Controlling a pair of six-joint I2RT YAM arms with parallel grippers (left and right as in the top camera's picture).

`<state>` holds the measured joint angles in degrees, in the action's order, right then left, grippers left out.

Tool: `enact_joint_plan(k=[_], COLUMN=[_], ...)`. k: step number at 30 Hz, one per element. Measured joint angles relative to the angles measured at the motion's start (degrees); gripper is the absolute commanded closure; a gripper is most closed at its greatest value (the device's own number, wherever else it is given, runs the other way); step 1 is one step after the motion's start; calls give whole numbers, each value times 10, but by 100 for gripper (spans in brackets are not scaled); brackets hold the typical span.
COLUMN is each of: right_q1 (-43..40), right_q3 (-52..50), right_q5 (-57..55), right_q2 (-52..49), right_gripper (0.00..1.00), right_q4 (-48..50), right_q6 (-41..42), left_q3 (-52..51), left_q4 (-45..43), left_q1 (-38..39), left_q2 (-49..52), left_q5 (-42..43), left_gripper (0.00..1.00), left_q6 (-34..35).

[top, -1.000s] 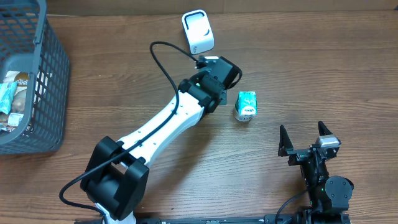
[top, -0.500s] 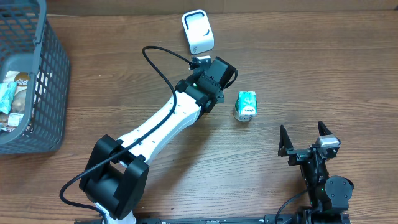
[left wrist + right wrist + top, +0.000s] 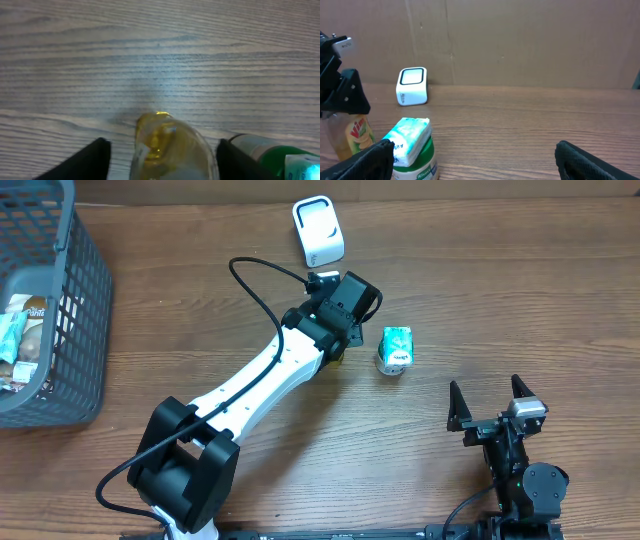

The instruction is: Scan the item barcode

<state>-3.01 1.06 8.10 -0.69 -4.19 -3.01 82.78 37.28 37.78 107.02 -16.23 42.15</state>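
Wood-grain table, with a brown cardboard wall along the back.

Near edge: the right gripper is parked and points up the table. Its fingers are spread wide with nothing between them.

Further in, a small white-and-green tub with a teal packet on top stands on the wood, well clear of the right gripper.

Just left of the tub is the bottle: yellowish liquid, red-and-green label, upright on the table. The left arm runs diagonally to it from its base at the near left.

The left gripper sits over the bottle from above, with one finger on either side. The left wrist cam shows a clear gap between the bottle and one finger. The other finger is close to the glass, and I can't tell if it touches. So the jaws are partly open and not clamping, and the bottle stands on the table.

Beyond that, the white scanner with its dark-rimmed face stands near the back edge, apart from the bottle.

Far left: a grey mesh basket with snack packets inside.
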Motion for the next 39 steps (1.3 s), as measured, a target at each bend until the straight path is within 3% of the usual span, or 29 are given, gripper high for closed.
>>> enact_joint_plan(k=[4,14,24,27,33,39], right_q1=[0,0,0,0,0,0], right_q3=[0,0,0,0,0,0], right_q5=[0,0,0,0,0,0], right_q2=[0,0,0,0,0,0], right_gripper=[0,0,0,0,0,0], right_q4=[0,0,0,0,0,0], right_q6=[0,0,0,0,0,0], left_q3=[0,36,242,334,484,562], left_q4=[2,25,141,222,384,431], left_q1=[0,-12,-63,-95,-189,-289], left_q2=[0,0,-2,-2,-4,-12], left_q5=[8,28,60,61,-10,-128], left_gripper=[5,4,0,1,0,0], left_q6=[0,-53,-129,-160,-186,-208])
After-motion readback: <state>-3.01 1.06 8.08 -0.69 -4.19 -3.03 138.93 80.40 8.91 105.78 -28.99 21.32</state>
